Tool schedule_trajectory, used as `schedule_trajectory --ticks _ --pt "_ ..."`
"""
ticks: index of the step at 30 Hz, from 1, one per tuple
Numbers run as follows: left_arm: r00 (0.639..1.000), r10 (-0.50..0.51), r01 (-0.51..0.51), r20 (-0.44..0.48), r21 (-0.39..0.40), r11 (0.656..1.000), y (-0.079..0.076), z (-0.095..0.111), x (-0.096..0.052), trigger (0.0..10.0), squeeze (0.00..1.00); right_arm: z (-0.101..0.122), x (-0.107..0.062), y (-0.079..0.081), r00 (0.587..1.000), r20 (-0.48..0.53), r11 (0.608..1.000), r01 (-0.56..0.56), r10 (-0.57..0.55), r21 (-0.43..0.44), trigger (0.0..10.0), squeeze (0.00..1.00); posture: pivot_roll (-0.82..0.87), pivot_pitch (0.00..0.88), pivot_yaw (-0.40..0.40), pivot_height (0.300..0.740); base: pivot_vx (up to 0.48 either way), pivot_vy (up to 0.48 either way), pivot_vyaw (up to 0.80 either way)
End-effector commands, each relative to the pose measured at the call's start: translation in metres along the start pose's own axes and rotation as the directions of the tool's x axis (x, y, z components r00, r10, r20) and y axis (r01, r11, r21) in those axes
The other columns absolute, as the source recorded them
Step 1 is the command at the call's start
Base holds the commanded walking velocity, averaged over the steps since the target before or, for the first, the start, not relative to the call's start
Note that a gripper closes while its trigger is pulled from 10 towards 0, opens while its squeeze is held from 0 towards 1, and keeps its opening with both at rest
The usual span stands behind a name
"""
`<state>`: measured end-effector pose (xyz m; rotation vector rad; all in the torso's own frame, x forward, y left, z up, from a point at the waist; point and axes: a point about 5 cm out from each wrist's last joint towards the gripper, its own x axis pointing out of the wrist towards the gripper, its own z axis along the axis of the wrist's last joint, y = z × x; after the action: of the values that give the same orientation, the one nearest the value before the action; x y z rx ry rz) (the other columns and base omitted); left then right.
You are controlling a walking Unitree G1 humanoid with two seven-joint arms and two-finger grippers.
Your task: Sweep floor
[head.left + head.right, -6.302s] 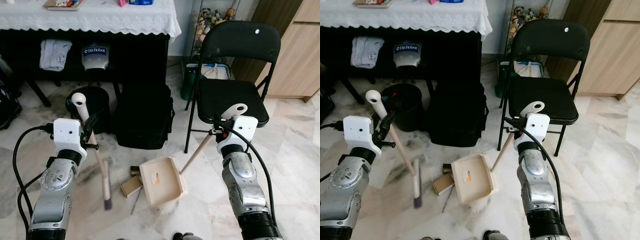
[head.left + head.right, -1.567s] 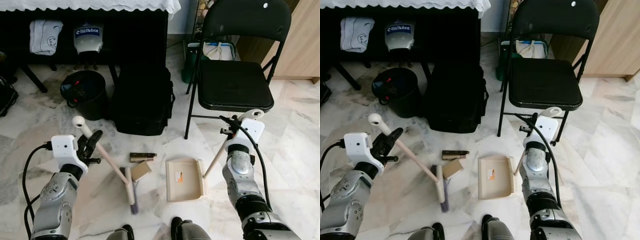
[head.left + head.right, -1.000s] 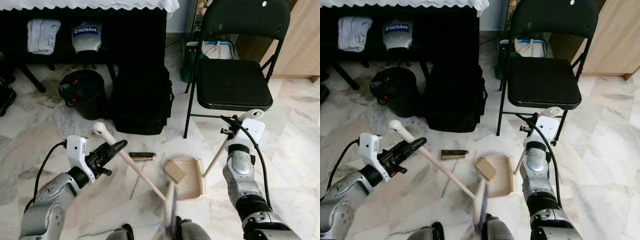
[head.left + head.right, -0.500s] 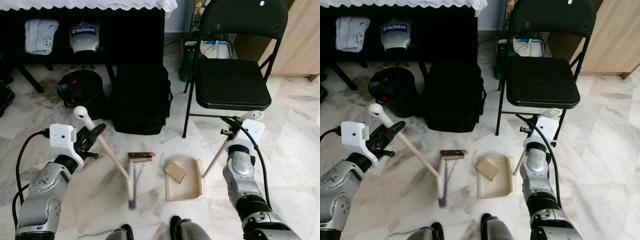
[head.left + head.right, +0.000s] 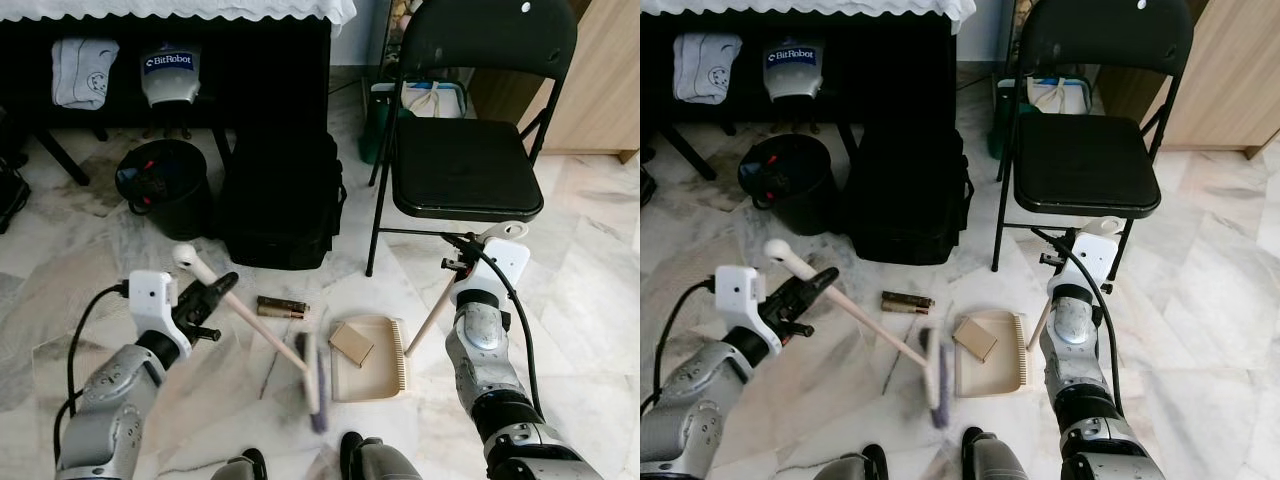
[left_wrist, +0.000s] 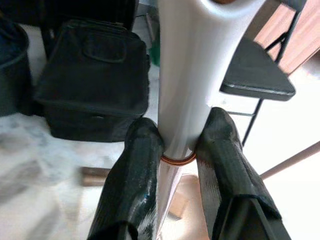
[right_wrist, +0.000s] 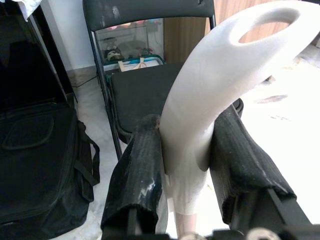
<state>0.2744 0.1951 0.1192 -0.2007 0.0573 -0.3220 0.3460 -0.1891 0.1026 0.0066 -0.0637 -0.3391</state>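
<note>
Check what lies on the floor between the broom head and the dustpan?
Nothing: bare marble between the broom head and dustpan, seen in both eye views. The cardboard piece already sits in the pan.

Floor [image 5: 600, 300]: white marble, grey veining. Beige dustpan [image 5: 378, 368] and tan block [image 5: 350, 343]; broom [image 5: 310, 365] cream-handled with purple bristles. Folding chair [image 5: 468, 168], bag [image 5: 282, 200], bin [image 5: 165, 185] all black.

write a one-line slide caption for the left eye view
Left hand swings the broom toward a dustpan already holding a cardboard scrap; right hand steadies the dustpan handle.
</note>
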Motion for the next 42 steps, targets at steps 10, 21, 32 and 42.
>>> schedule_trajectory --ticks 10,21,32,42 --pt "0.990 0.016 0.017 0.138 -0.233 0.972 -0.005 0.017 0.002 10.0 0.00 0.001 0.000 0.001 1.000 0.008 1.000 0.002 -0.002 0.007 10.0 0.00 -0.02 0.254 -0.010 0.740 0.000 0.000 0.00" --pt "0.991 -0.020 0.051 0.135 -0.226 0.973 -0.006 0.021 -0.001 10.0 0.00 0.000 0.000 0.004 1.000 0.004 1.000 -0.006 0.006 0.013 10.0 0.00 -0.02 0.235 -0.004 0.740 0.000 0.000 0.00" --pt "0.993 0.028 -0.015 0.113 -0.108 0.994 0.012 0.032 -0.008 10.0 0.00 -0.001 -0.001 0.003 1.000 0.001 1.000 -0.005 0.005 0.015 10.0 0.00 -0.02 0.222 -0.001 0.740 0.000 0.000 0.00" --pt "0.986 0.038 -0.020 0.164 -0.108 0.994 0.017 0.047 -0.009 10.0 0.00 -0.002 -0.002 0.005 1.000 -0.004 1.000 -0.010 0.010 0.015 10.0 0.00 -0.01 0.232 -0.002 0.740 0.000 0.000 0.00"
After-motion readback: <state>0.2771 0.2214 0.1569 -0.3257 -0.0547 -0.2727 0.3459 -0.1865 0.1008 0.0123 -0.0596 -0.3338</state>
